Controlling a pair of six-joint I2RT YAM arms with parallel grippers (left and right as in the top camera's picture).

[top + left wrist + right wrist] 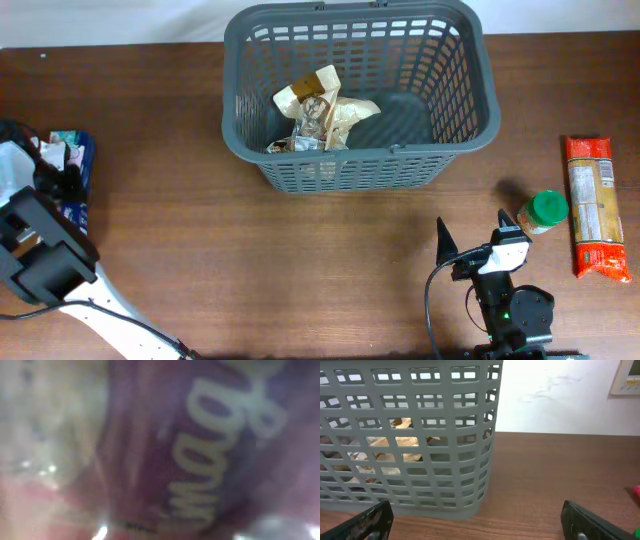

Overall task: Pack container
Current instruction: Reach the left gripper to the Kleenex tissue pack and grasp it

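Basket (350, 172) at back of bench (250, 260), part packed: crumpled tan wrapper (322, 112) inside; green-lidded jar (545, 211), red packet (595, 205) and blue packet (84, 152) outside, yet to go in; right jaws spread and empty; left jaws at blue packet, grip not discernible.

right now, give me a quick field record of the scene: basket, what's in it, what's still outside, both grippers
container: dark grey basket, far centre, upright
inside: crumpled tan-and-clear bag
outside, right: green-lidded jar; orange pasta packet lying flat beyond it
outside, left: blue packet at the left edge
left gripper: down at the blue packet; wrist view too blurred to tell its grip
right gripper: open, empty, just left of the jar
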